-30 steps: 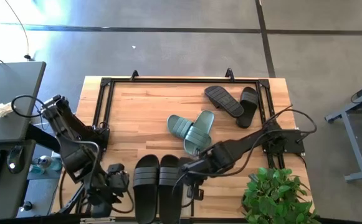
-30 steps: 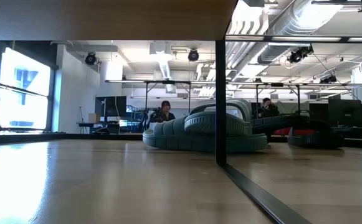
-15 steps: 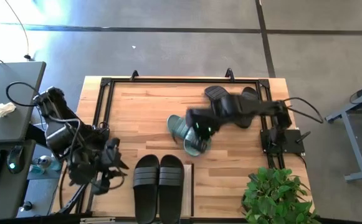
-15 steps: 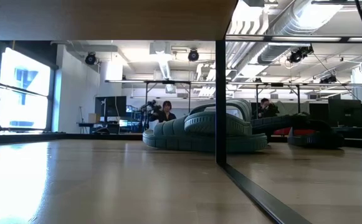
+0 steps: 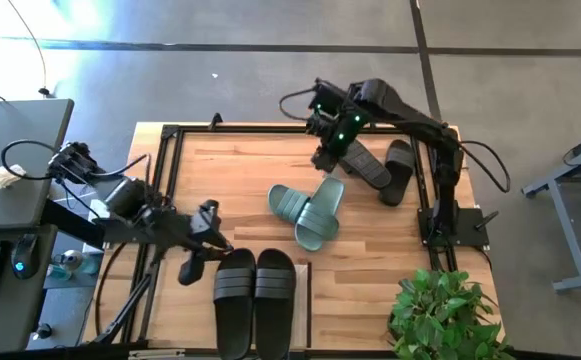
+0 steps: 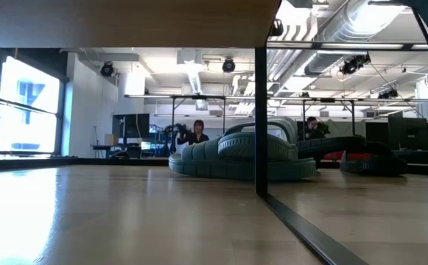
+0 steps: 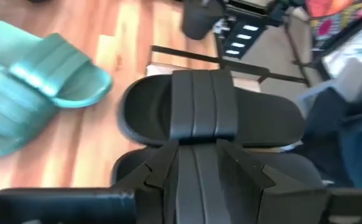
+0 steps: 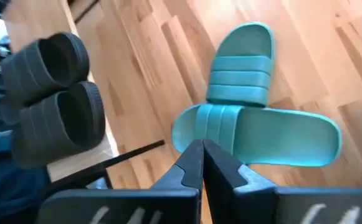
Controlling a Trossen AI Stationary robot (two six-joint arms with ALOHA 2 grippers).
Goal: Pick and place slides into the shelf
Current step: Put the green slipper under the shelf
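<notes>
At the near edge of the tabletop (image 5: 230,190), a black pair of slides (image 5: 255,300) lies side by side, soles down, long axes running from near to far, straps toward the far end. They rest on the flat top board of the shelf (image 5: 305,275), whose pale corner shows just beside the right-hand slide. The left claw (image 5: 202,262) hovers just beside the far left end of this pair, its arm reaching in from the tabletop's left side. In the left wrist view, its two dark fingers (image 7: 168,165) stand a little apart, with the black strap seen between them. They do not touch the strap.

Farther in, near the middle of the tabletop, the sage-green pair of slides (image 5: 308,210) lies crossed in a loose V. One slide points toward the far left. The other lies with its long axis running from the near middle to the far right, overlapping the first at its near end.

Beyond them, toward the far right corner, a second black pair of slides (image 5: 375,168) lies splayed, one long axis slanting from far left to near right, the other nearly near to far, the two touching at the near end. The right claw (image 5: 327,155) hangs above the far left end of this pair, its fingers (image 8: 200,163) pressed together and holding nothing.
</notes>
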